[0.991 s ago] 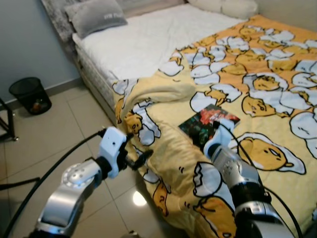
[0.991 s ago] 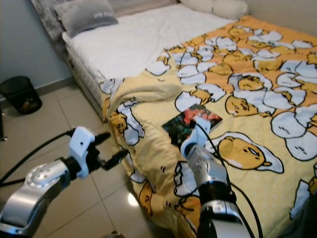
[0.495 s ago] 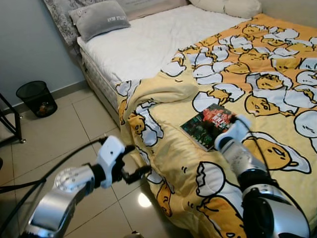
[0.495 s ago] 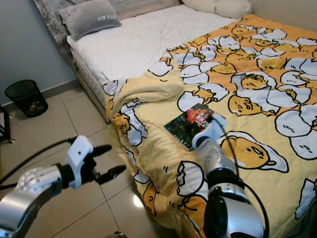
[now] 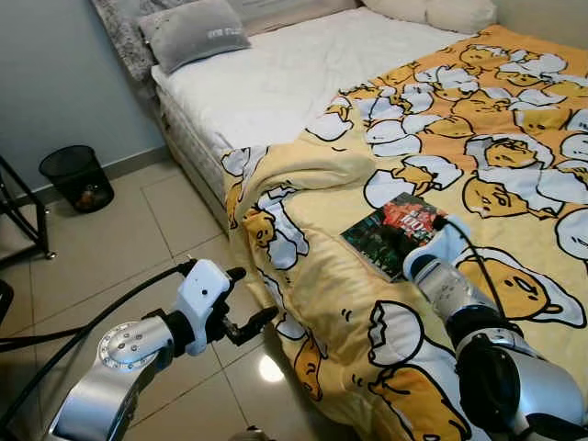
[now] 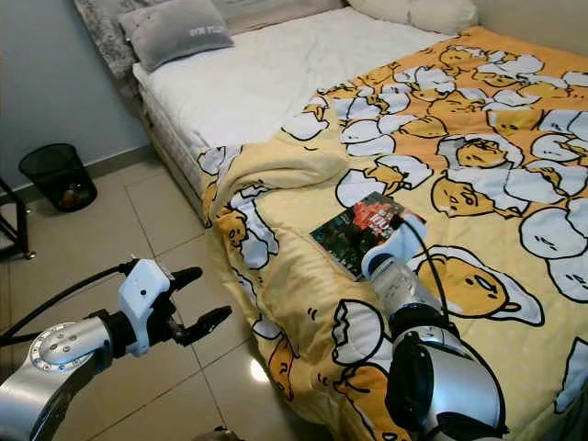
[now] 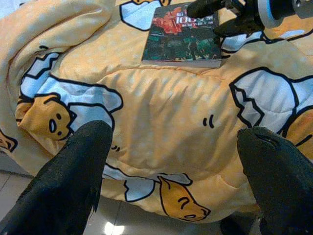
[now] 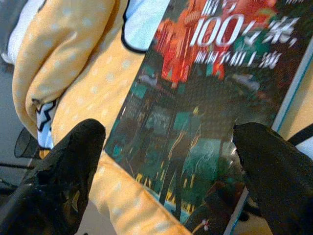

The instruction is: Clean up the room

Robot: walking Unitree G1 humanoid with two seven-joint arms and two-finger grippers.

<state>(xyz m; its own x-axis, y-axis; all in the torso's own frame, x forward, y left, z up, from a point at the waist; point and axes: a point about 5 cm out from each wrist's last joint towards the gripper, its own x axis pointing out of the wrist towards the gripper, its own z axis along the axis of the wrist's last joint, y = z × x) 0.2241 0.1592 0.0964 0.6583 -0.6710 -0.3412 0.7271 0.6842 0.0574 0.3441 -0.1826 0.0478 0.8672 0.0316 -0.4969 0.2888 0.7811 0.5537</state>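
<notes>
I see a glossy, flat, rectangular book (image 5: 395,233) with a dark green and red printed cover lying on the soft, puffy yellow quilt (image 5: 340,303), which is printed with cartoon eggs and bunched into a thick fold at the bed's left edge. My right gripper (image 8: 168,161) is over the book's near right corner, its matte black fingers spread wide either side of the cover and grasping nothing; from the head cameras the silver forearm hides that corner. My left gripper (image 5: 246,301) hangs over the shiny beige tiled floor (image 5: 110,248) just left of the draped quilt, fingers released and apart. Far left on the white mattress (image 5: 266,83) lies a grey plush pillow (image 5: 191,31); its lettering is too small to read. A black mesh waste bin (image 5: 77,177) stands against the wall at far left, contents unclear.
</notes>
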